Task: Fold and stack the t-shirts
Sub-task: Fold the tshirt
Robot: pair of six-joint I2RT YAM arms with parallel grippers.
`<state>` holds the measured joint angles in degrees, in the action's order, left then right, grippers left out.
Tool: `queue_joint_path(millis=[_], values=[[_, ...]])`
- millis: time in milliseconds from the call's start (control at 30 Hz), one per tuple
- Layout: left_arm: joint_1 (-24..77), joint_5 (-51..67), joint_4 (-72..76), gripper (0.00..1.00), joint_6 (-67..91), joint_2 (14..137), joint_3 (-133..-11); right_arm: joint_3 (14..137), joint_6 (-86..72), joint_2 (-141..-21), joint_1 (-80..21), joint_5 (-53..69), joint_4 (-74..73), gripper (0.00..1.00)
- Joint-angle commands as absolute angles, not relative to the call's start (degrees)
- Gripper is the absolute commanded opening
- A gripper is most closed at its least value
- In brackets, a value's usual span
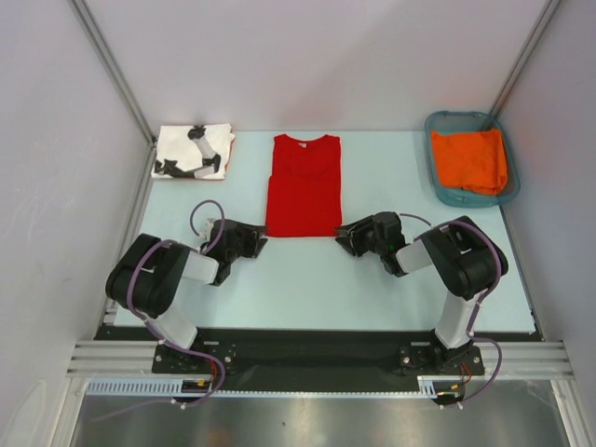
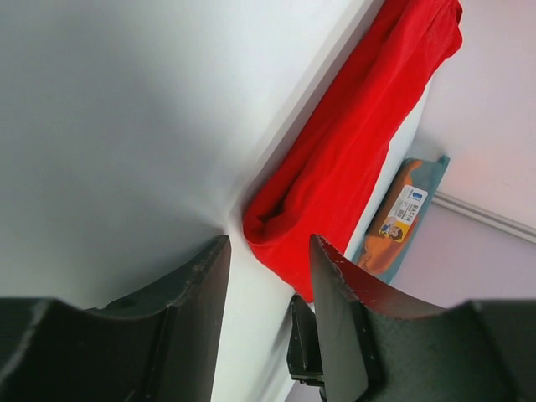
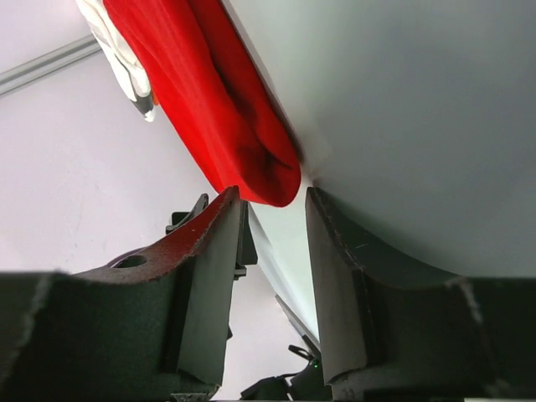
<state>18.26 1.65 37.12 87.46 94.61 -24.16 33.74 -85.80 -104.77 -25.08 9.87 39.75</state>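
I logged the white tee (image 1: 193, 152) folded, the red tee (image 1: 304, 186) half-folded and unstacked, left end effector (image 1: 253, 244) and right end effector (image 1: 346, 235) both apart.

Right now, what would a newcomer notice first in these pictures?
The red tee lies folded lengthwise mid-table, with the open left gripper and right gripper at its near corners. A folded white tee sits far left; a teal basket with orange cloth sits far right.
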Motion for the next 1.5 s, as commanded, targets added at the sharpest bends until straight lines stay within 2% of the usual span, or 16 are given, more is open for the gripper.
queue_joint_path(millis=[0,533,633,700,800,833,867,900,967,1233,1333,1433,1467], values=[[18.5,0.1,36.6,0.48,88.3,96.1,-25.7,33.2,-86.6,-105.8,-25.5,7.2,41.0,0.42],[18.0,0.2,38.8,0.4,88.6,99.5,-25.6,34.5,-86.1,-107.8,-24.4,7.5,39.7,0.39],[17.7,0.4,40.2,0.34,89.0,100.1,-25.2,34.8,-85.8,-108.5,-24.2,7.9,39.9,0.35],[17.3,1.3,41.1,0.26,88.7,101.1,-25.4,35.2,-85.3,-108.7,-23.7,8.5,39.9,0.33],[16.8,2.5,43.5,0.18,88.3,102.2,-25.6,36.4,-83.9,-109.6,-23.2,10.0,40.3,0.22],[16.5,3.0,43.9,0.12,88.0,102.5,-25.8,36.8,-83.4,-109.9,-23.1,10.7,40.9,0.13],[16.5,3.9,44.7,0.03,87.9,102.5,-25.8,37.6,-82.9,-110.1,-22.9,12.4,40.7,0.07],[16.5,4.3,45.0,0.0,87.5,102.6,-25.8,37.8,-81.9,-110.0,-22.8,13.3,40.3,0.0],[16.6,5.7,45.3,0.0,87.0,101.9,-25.8,37.4,-81.7,-108.8,-22.2,14.8,40.2,0.0],[19.6,8.8,43.8,0.0,86.0,88.7,-16.5,30.9,-78.2,-93.6,-22.7,17.0,29.7,0.0],[23.2,7.0,41.6,0.0,87.3,79.7,-9.4,24.7,-81.1,-86.1,-24.5,15.9,28.9,0.0],[26.8,4.5,34.9,0.01,89.6,66.0,-3.5,20.8,-83.1,-76.4,-27.0,13.5,25.3,0.0],[27.6,3.3,28.6,0.0,89.7,57.1,-2.8,19.0,-83.2,-73.7,-27.7,12.7,23.4,0.0]])
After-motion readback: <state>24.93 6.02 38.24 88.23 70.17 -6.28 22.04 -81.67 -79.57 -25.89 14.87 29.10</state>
